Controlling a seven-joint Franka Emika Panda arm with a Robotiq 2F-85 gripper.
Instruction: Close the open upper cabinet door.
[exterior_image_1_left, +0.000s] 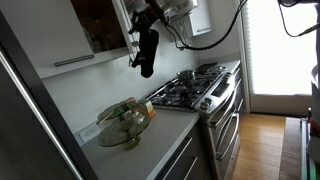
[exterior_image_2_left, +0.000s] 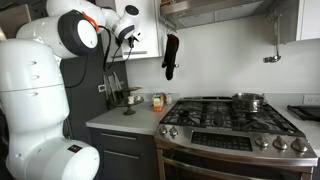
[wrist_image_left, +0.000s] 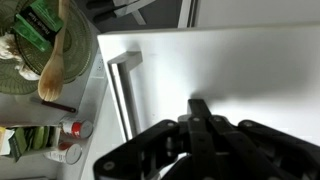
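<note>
The upper cabinet door (exterior_image_1_left: 121, 22) is a plain white panel that stands ajar beside the brown cabinet inside (exterior_image_1_left: 98, 24). It also shows in an exterior view behind the robot's wrist (exterior_image_2_left: 148, 32). My gripper (exterior_image_1_left: 146, 66) hangs just past the door's lower outer corner with its fingers pointing mostly sideways, and it also shows in an exterior view (exterior_image_2_left: 130, 45). In the wrist view the fingers (wrist_image_left: 200, 108) are pressed together with nothing between them, in front of a flat white surface (wrist_image_left: 240, 65). I cannot tell whether the gripper touches the door.
The open white door carries a long metal bar handle (exterior_image_1_left: 75, 60), also in the wrist view (wrist_image_left: 124, 92). Below are a counter with a tiered glass stand of garlic, a packet and a wooden spoon, small jars (wrist_image_left: 70, 140), and a gas stove (exterior_image_2_left: 230, 118) with a pot (exterior_image_2_left: 248, 100).
</note>
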